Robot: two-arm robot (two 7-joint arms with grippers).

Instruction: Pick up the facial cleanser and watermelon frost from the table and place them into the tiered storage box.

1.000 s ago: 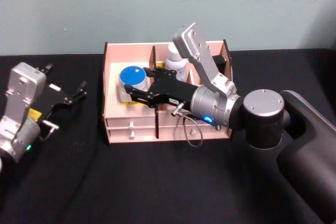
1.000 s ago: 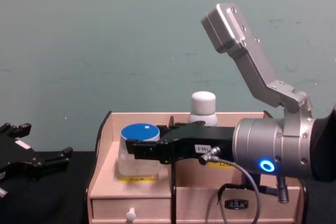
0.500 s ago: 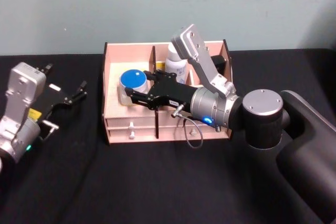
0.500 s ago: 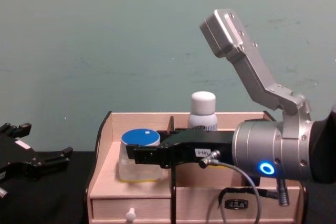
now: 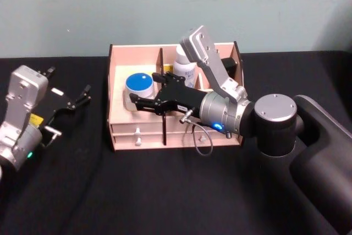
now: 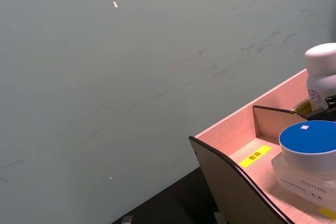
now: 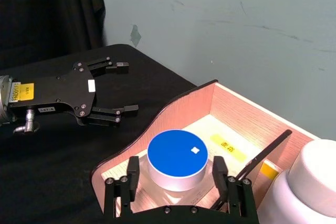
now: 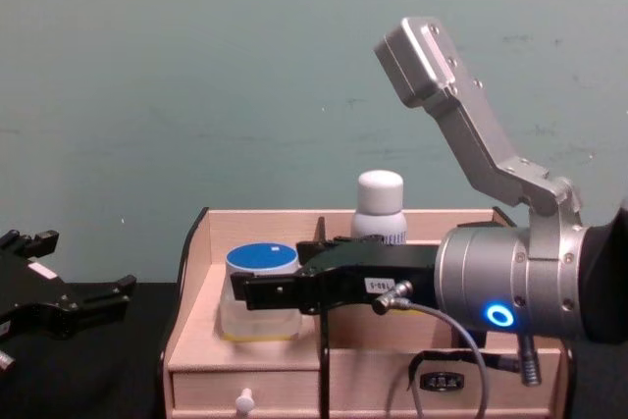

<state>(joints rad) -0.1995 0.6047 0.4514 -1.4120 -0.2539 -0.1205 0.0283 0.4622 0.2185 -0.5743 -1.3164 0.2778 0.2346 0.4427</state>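
While the right gripper [image 5: 144, 100] is reaching over the tiered storage box [image 5: 118, 129], its jaws are standing released on either side of a blue-lidded jar [image 5: 139, 83], with a gap showing between each finger and the jar in the right wrist view. That jar [image 7: 177, 160], clear-bodied with a round blue lid, is sitting upright in the left front compartment of the wooden box [image 7: 131, 135], beside a yellow label on the floor of the compartment. Behind a thin divider, a white bottle [image 5: 184, 66] with a rounded white cap is standing upright in the neighbouring rear compartment; in the chest view its cap [image 8: 379, 190] is rising above the box's back wall. Small drawers with a white knob [image 5: 138, 131] are lining the front of the box. Off to the left, the left gripper [image 5: 77, 98] is hanging above the black tabletop [image 5: 137, 191], well apart from the box, its jaws spread and holding nothing.
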